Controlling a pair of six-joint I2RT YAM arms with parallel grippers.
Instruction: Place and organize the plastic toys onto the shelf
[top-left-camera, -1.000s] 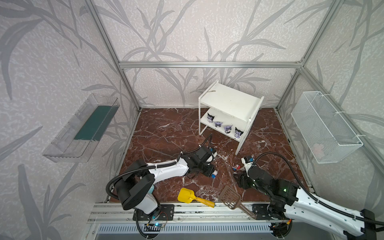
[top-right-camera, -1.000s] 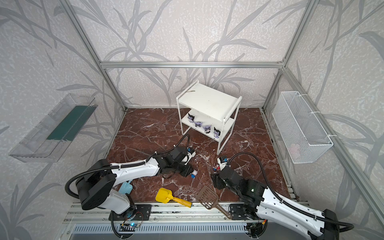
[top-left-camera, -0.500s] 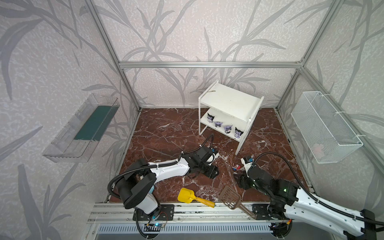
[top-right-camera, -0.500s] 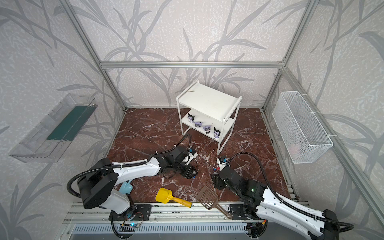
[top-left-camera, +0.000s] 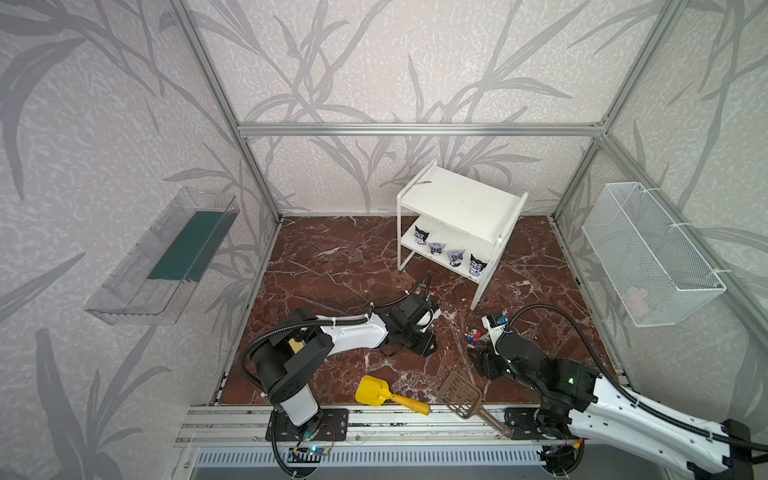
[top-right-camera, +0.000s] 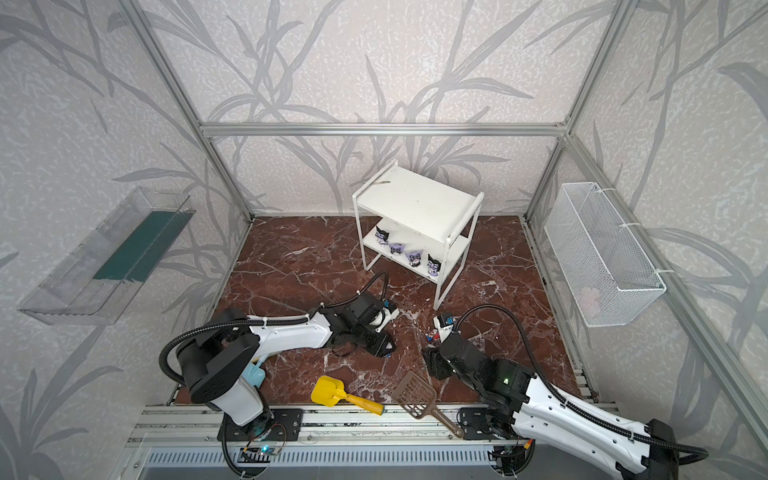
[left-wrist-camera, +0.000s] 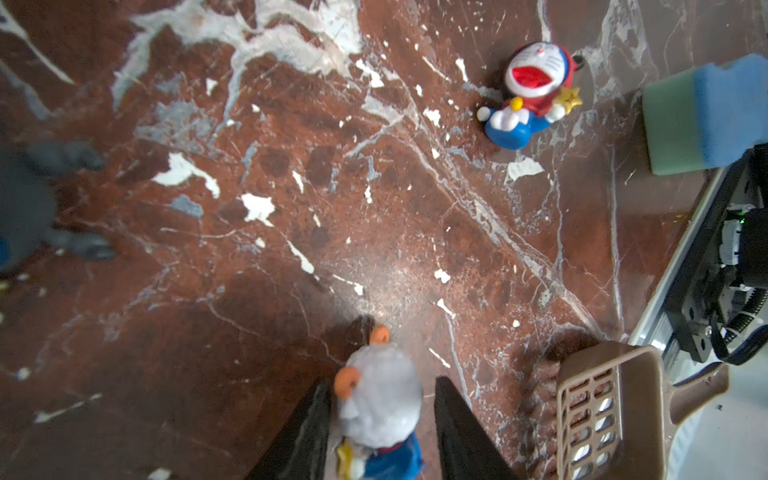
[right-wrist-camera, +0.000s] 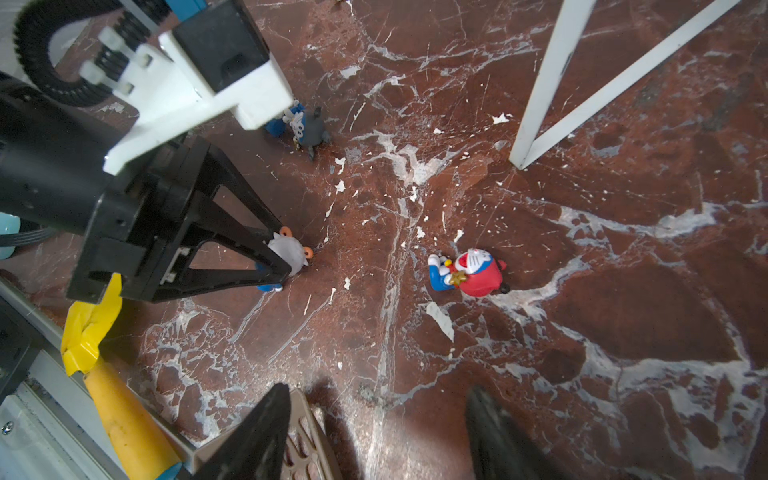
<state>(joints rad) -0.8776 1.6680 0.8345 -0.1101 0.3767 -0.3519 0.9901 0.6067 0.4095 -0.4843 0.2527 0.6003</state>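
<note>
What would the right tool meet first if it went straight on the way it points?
Probably bare marble floor: the right tool aims between the red-hooded figurine and the left tool. Depth is unclear.

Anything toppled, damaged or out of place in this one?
Yes. The red toy lies tipped over on the floor, and the grey toy looks toppled too. The floor's finish is chipped into white flecks.

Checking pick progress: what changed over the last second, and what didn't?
The left gripper slid slightly toward the right arm's side, fingers now straddling the white-headed toy; grip unclear. The right gripper, red-headed toy, yellow scoop, brown scoop and four toys on the shelf stayed put.
</note>
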